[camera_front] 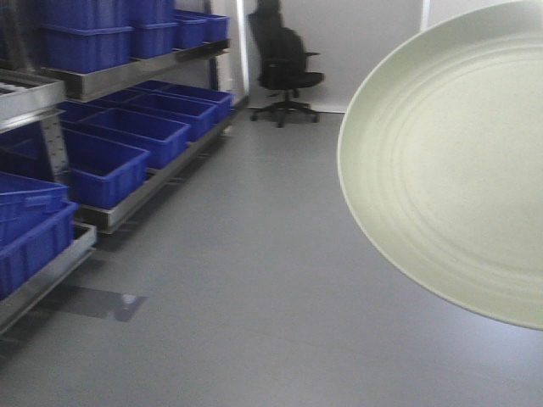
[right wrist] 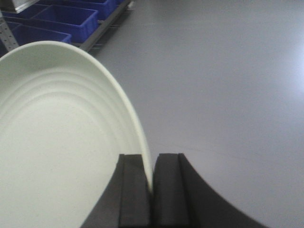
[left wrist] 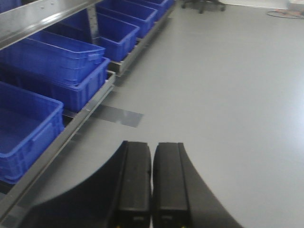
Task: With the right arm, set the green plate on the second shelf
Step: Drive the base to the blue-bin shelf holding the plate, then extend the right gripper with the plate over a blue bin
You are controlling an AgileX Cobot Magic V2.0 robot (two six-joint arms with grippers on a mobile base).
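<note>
The green plate [camera_front: 450, 161] is pale sage with faint concentric rings. It hangs tilted in the air at the right of the front view, far from the shelves. In the right wrist view the plate [right wrist: 57, 137] fills the left side, and my right gripper [right wrist: 151, 164] is shut on its rim, one finger on each face. My left gripper [left wrist: 152, 152] is shut and empty, its black fingers [left wrist: 135, 180] pressed together above the grey floor. The arms themselves are hidden in the front view.
A metal shelf rack [camera_front: 119, 80] with several blue bins [camera_front: 102, 170] runs along the left; it also shows in the left wrist view [left wrist: 42, 12]. A black office chair [camera_front: 284, 64] stands at the back. Grey floor [camera_front: 246, 280] lies between.
</note>
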